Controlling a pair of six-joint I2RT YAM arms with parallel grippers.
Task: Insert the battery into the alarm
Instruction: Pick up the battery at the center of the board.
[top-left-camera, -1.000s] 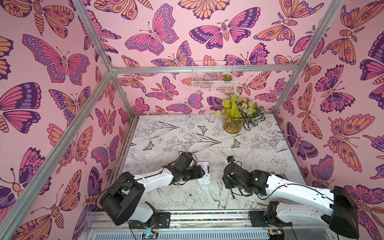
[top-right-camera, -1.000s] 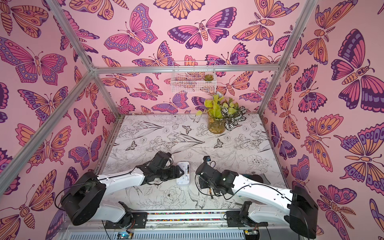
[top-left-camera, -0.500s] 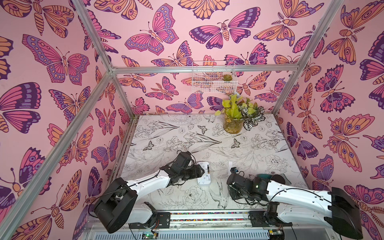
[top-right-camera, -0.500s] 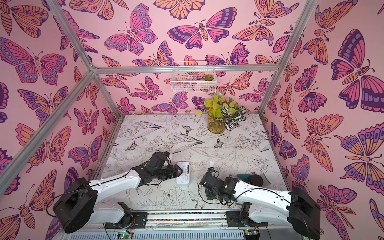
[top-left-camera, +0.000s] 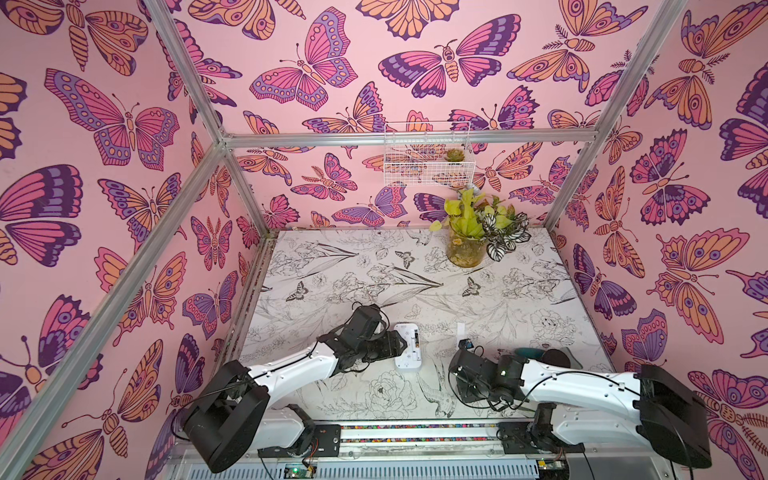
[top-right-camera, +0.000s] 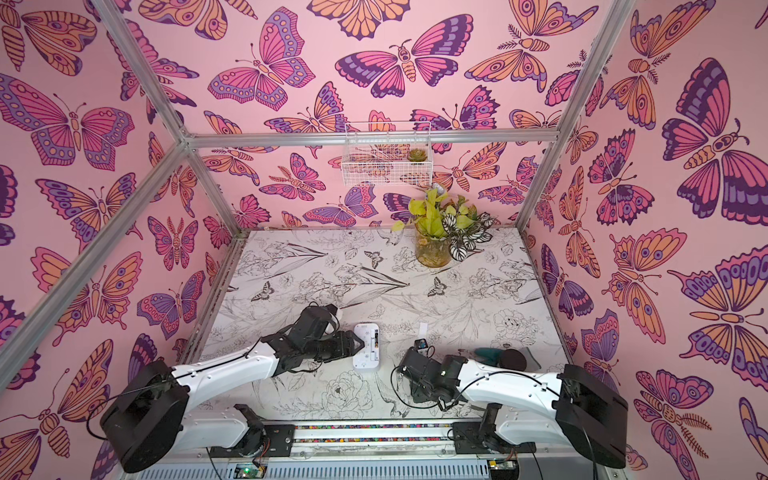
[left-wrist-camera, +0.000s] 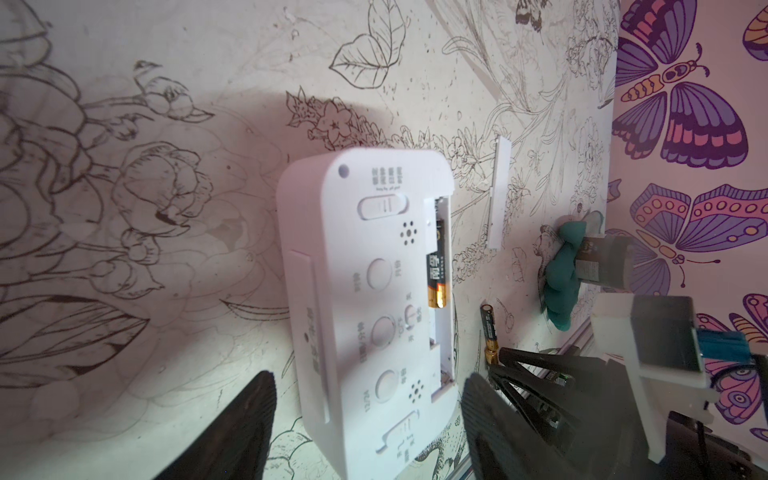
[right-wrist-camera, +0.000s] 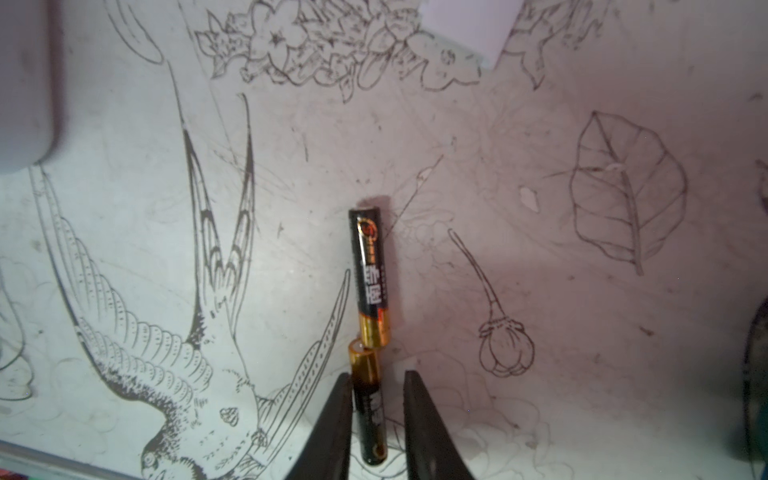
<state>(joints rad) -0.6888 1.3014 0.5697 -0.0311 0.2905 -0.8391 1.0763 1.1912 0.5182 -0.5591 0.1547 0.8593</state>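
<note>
**Q:** Where did the alarm (top-left-camera: 407, 347) lie?

**A:** Face down on the worktop (top-left-camera: 374, 270), close to the front edge and about midway between the side edges. Its bay was uncovered. A third battery (left-wrist-camera: 436, 266) sat in one half of it, and the other half showed white plastic.

**Q:** And your left gripper (left-wrist-camera: 368, 376)?

**A:** My fingers stood wide apart, one on each side of the alarm's case. A strip of worktop showed between one finger (left-wrist-camera: 245, 415) and the case. The other finger was right by the case, and I could not tell whether it touched.

**Q:** Your right gripper (right-wrist-camera: 377, 374)?

**A:** It was low over the worktop near the front edge, on the alarm's right. My fingers were narrowly apart with the battery (right-wrist-camera: 368, 415) between them. One finger (right-wrist-camera: 332, 424) pressed against it, and a gap showed at the other, so it was not clamped. I could not tell whether the battery was resting on the worktop.

**Q:** Anything beside it?

**A:** A second battery (right-wrist-camera: 370, 266) lay on the worktop end to end with the battery, their gold tips meeting. The cover (top-left-camera: 460, 330) lay farther from the front edge, apart from the alarm on the right. A glove (left-wrist-camera: 561, 270) lay near the right edge.
</note>
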